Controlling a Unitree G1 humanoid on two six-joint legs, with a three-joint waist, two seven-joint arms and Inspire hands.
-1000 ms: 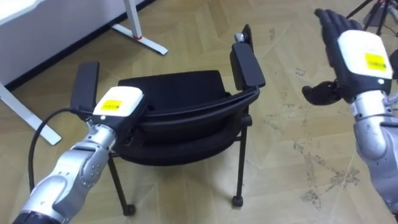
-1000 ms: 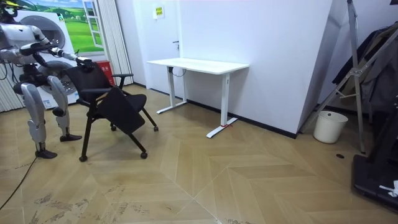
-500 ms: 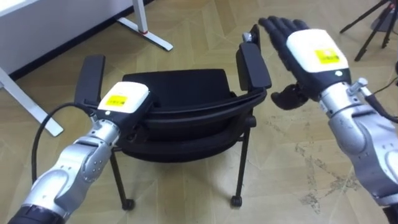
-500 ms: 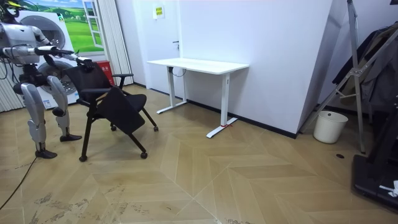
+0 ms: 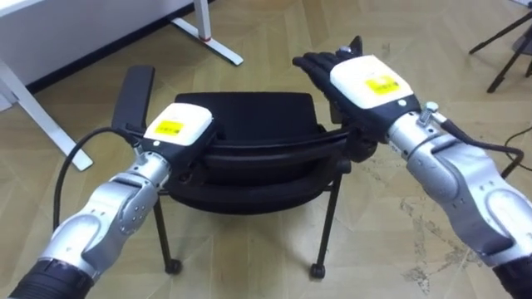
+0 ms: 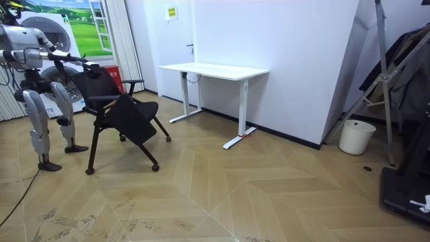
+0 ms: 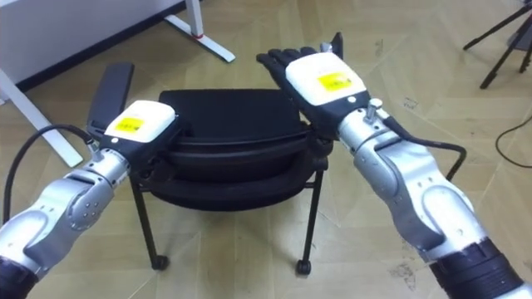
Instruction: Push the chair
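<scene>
A black chair (image 5: 249, 116) with armrests and castors stands right in front of me, its curved backrest (image 5: 266, 151) nearest. My left hand (image 5: 179, 131) sits on the backrest's left end with its fingers curled over the top rim. My right hand (image 5: 362, 83) lies over the chair's right armrest, fingers straight and pointing away, with the thumb down beside the backrest's right end. The left armrest (image 5: 133, 95) is free. In the room view I stand at the room view's left, behind the chair (image 6: 117, 104), with both arms reaching to it.
A white desk (image 6: 215, 70) stands beyond the chair by the wall; its foot (image 5: 212, 37) lies just ahead of the chair. A white bin (image 6: 356, 136) and a dark rack (image 6: 396, 87) stand at the room view's right. Wooden floor stretches between.
My right hand has swung in from the upper right, moving left and down onto the chair's right armrest. The left hand has stayed on the backrest.
</scene>
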